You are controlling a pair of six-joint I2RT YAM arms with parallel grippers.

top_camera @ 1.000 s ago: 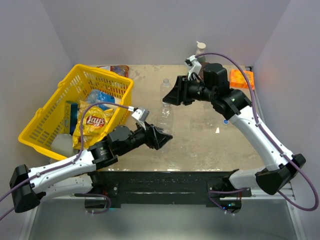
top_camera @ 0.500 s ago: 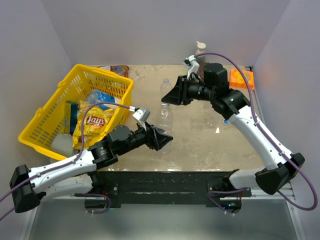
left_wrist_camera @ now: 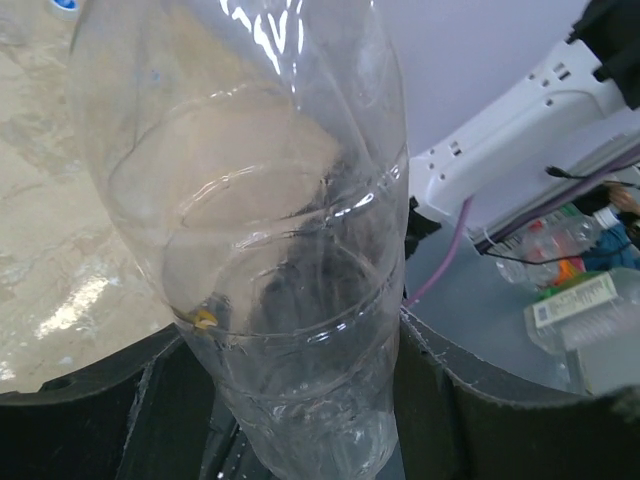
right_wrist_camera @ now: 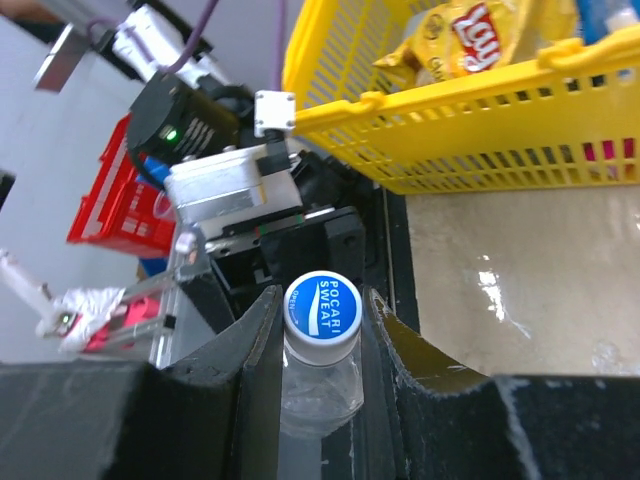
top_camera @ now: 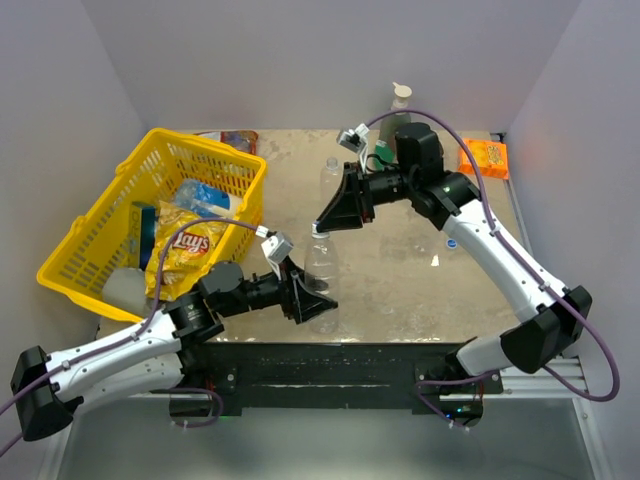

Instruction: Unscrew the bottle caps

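My left gripper [top_camera: 316, 300] is shut on the lower body of a clear ribbed bottle [top_camera: 321, 262] near the table's front edge. The bottle fills the left wrist view [left_wrist_camera: 270, 250] between the two black fingers [left_wrist_camera: 130, 400]. My right gripper [top_camera: 323, 224] comes from the back and closes on this bottle's top. In the right wrist view the blue "Pocari Sweat" cap [right_wrist_camera: 322, 305] sits between the fingers [right_wrist_camera: 255, 350], which touch its sides. A second clear bottle [top_camera: 330, 172] stands upright at the back.
A yellow basket [top_camera: 110, 215] with a Lay's bag [top_camera: 190, 243] stands at the left. A green pump bottle [top_camera: 400, 105] and an orange packet [top_camera: 484, 157] are at the back right. A loose white cap [top_camera: 434, 261] and a blue cap [top_camera: 452, 243] lie right of centre.
My left gripper has drawn the bottle nearer the front edge. My right gripper has swung left and forward, onto the bottle's cap.
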